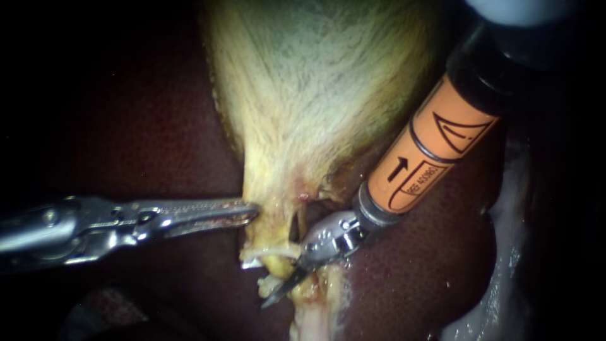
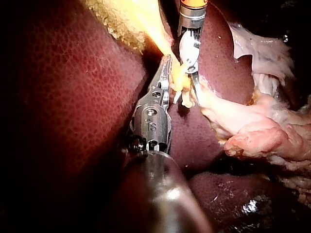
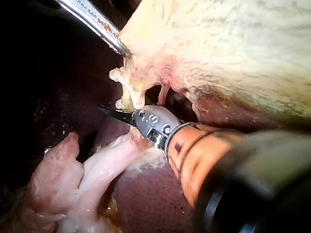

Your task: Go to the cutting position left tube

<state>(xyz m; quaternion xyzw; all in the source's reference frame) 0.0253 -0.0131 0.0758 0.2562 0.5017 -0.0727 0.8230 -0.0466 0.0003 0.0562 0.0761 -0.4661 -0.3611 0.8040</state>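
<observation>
I am holding the gallbladder [image 1: 315, 82] at its narrow lower end with my left instrument [image 1: 250, 212], its jaws clamping a pinch of the pale wall above the liver [image 1: 158, 126]. Below that neck 2 thin strands are standing taut with a dark window between them. The left tube [image 1: 276, 235] is the yellowish strand nearer my left jaws.

My right instrument [image 1: 281, 292] is reaching in from the upper right. Its blades are lying together and gripping nothing. The dark tip is pointing past the lower end of the left tube, just beside it and over the middle of the liver.

I am judging the tube to be soft, wet and slippery, thin enough to tear if dragged, and firm only while it is being held under tension. The place to take it, I am thinking, is the bare stretch between the upper pale clip and the clips below, with 1 blade slipping through the window and the other staying outside.
</observation>
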